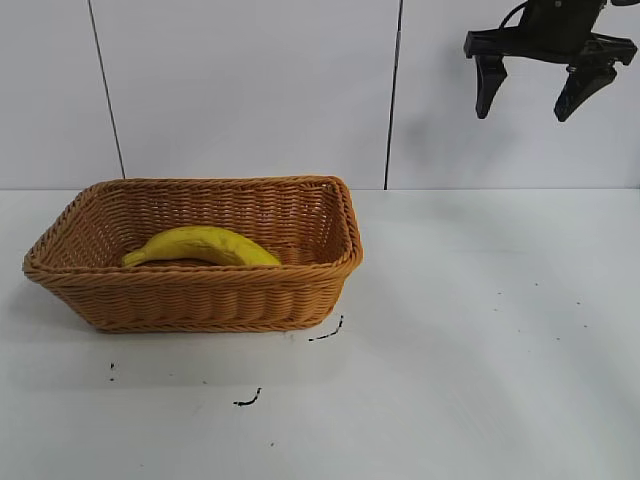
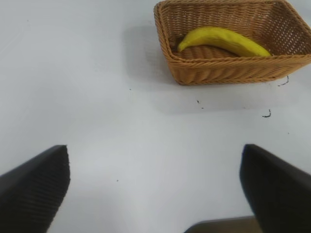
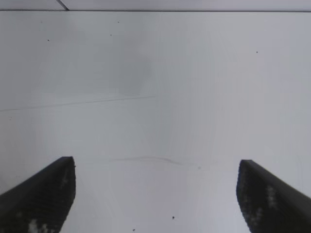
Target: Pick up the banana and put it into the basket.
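**Banana in the basket, both grippers clear**

Banana (image 1: 205, 245) lies inside the basket (image 1: 190, 300) in the exterior view, on a white counter (image 1: 480, 330) backed by a pale panelled wall (image 1: 250, 90) with two dark vertical seams. A few small black marks (image 1: 326, 331) dot the counter just in front of the basket. The banana's long axis runs along the basket's length, arched upward, its stem end pointing toward the left end of the basket and the other end sitting well right of the middle of the front wall. The basket sits on the left part of the counter; to its right and in front the counter is open. The right gripper (image 1: 533, 95) hangs high at the upper right, well apart from the basket, its fingers spread wide with nothing between them.

In the left wrist view the basket (image 2: 214, 73) appears far off with the banana (image 2: 223, 41) inside, lying lengthwise and resting against the nearer long wall. Bare counter fills the space between the basket and the left gripper (image 2: 155, 189), whose two dark fingers (image 2: 34, 187) stand wide apart and hold nothing.

In the right wrist view only plain white counter (image 3: 155, 97) with a few specks shows beyond the right gripper (image 3: 155, 194), its fingers (image 3: 41, 196) parted and empty.
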